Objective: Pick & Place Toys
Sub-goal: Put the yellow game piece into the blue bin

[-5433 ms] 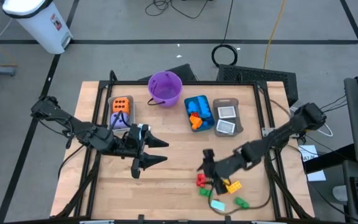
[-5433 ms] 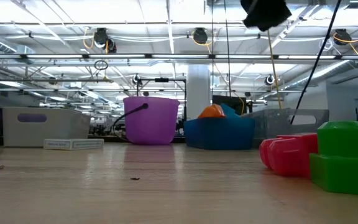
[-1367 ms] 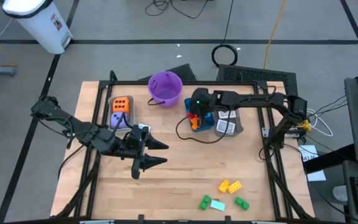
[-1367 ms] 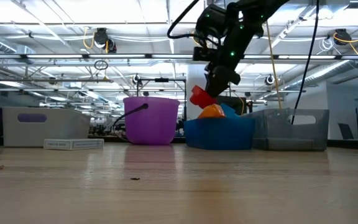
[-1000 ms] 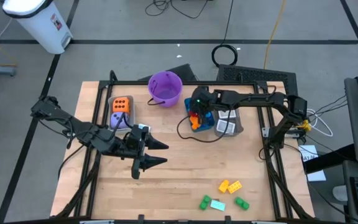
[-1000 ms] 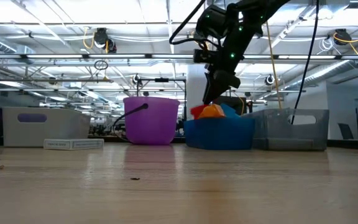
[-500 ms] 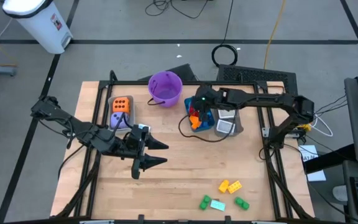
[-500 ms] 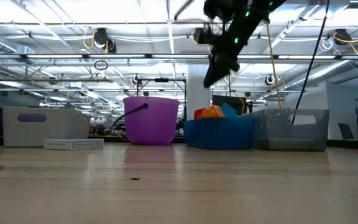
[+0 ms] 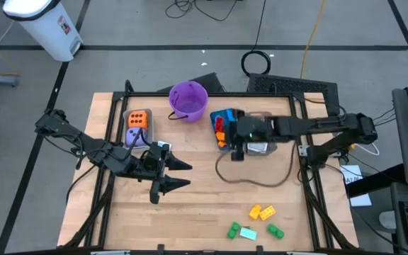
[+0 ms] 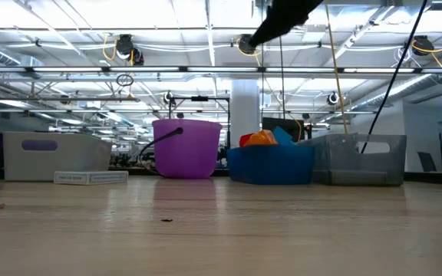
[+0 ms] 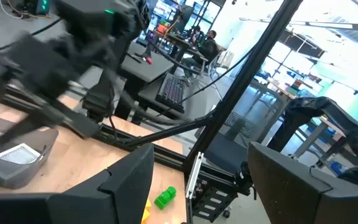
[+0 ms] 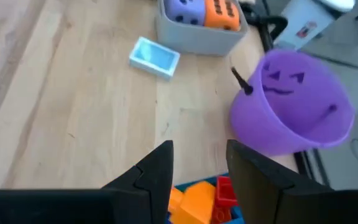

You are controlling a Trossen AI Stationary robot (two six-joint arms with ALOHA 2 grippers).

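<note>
yellow bricks (image 9: pixel 261 211) and green bricks (image 9: pixel 275 231) left loose near right on worktop (image 9: pixel 190 205); right gripper (image 12: pixel 197 165) spread, empty, above blue bin (image 9: pixel 225 129); could catch bin rim or trailing cable; left gripper (image 9: pixel 178 173) spread, idle.

Table (image 9: pixel 197 205): pale wood planks, matt, with visible grain and seams.
Table frame (image 9: pixel 307 177): black metal rails, dull finish.
Purple bucket (image 9: pixel 188 100): smooth plastic with a slight sheen and a thin dark handle.
Blue bin (image 10: pixel 271 164): smooth opaque plastic.
Clear bin (image 10: pixel 359 159): see-through plastic, lightly hazy.
Grey bin (image 12: pixel 197 32): matt plastic.
Dice (image 12: pixel 205 10): smooth plastic, orange and purple.
Bricks (image 9: pixel 262 212): glossy moulded plastic.
Card (image 12: pixel 155 57): flat, light blue, smooth.
Arms (image 9: pixel 98 151): dark matt casing.
</note>
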